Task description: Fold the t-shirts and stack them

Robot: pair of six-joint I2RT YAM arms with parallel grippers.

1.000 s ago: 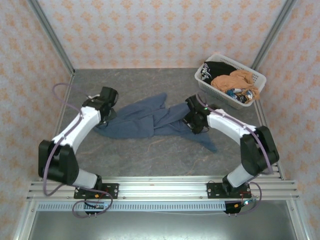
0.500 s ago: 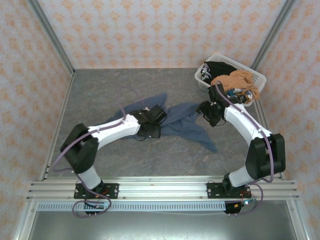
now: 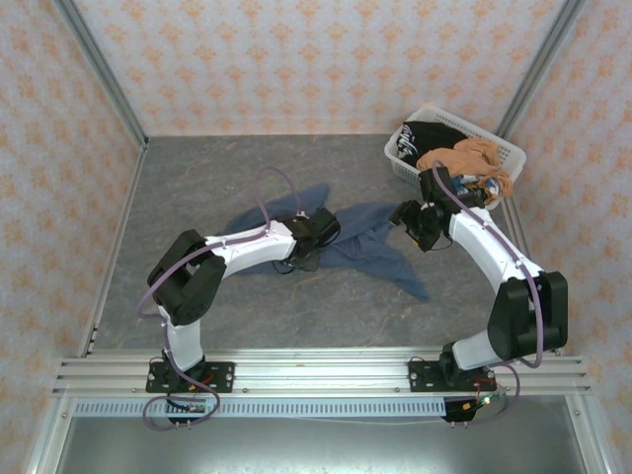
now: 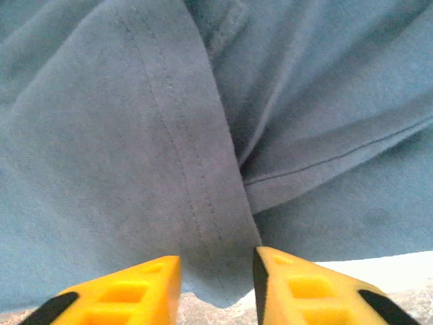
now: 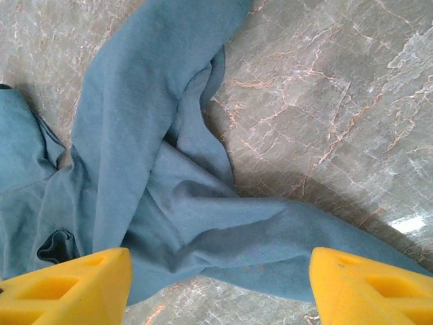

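From above: blue shirt [image 3: 375, 257] sprawled across the middle of the table [image 3: 197, 178], long axis left-right, left gripper [image 3: 318, 229] nearer, on its middle, right gripper [image 3: 410, 222] off its right end. Left wrist: jaws a narrow gap apart astride a seamed fold, hold unclear. Right wrist: jaws wide, empty, shirt just below.

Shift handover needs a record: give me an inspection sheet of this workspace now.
Surface: grey marbled table, no spills seen.
Job's things: blue t-shirt crumpled mid-table; black t-shirt and orange t-shirt in the basket.
Clutter: nothing seen.
Grippers: left gripper low on the blue t-shirt, fold between narrow jaws, grip unclear; right gripper open above it, empty.
Cables: purple cable loops off the left arm.
Surroundings: patterned walls, metal rail.
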